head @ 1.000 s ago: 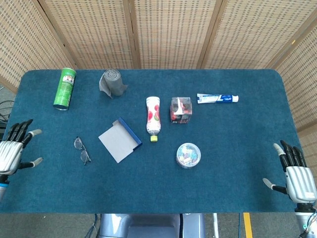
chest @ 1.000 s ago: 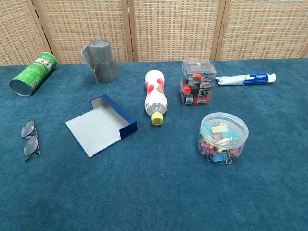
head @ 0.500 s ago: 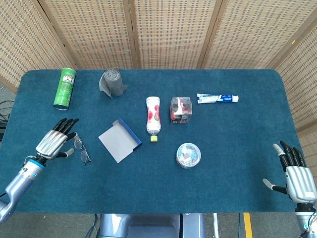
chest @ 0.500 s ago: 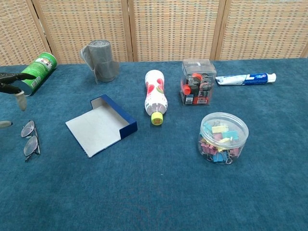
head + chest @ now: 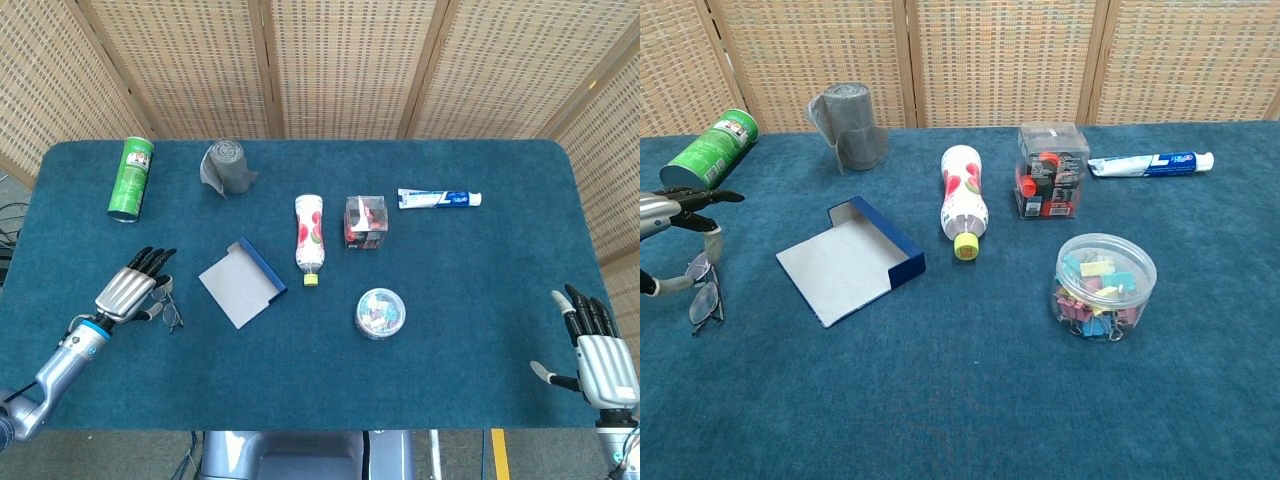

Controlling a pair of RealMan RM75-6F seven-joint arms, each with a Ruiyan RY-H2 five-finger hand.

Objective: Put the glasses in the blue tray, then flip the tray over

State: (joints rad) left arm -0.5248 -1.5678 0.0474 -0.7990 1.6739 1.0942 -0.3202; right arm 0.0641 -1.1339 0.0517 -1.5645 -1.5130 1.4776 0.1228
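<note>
The left hand now hangs right over the glasses, its fingers spread and holding nothing — a second ago it was parked at the table's left edge, and half a second ago it was only nearing them. In the chest view the thumb and fingertips come down on either side of the upper lens, though whether they touch the frame yet cannot be told. The right hand is also spread and empty, raised above the table's right edge, where it has stayed throughout.

The glasses lie folded flat on the blue cloth of the table, where they were a second ago, just left of the blue tray, which sits open side up with its grey floor showing and nothing in it. Beyond stand a lying bottle, a clear box, a tub of clips, a toothpaste tube, a grey roll and a green can.

So the reach is nearly over and the pinch comes next, by my reading — thin wire flat on cloth will likely be awkward to lift. Neither task step is done.
</note>
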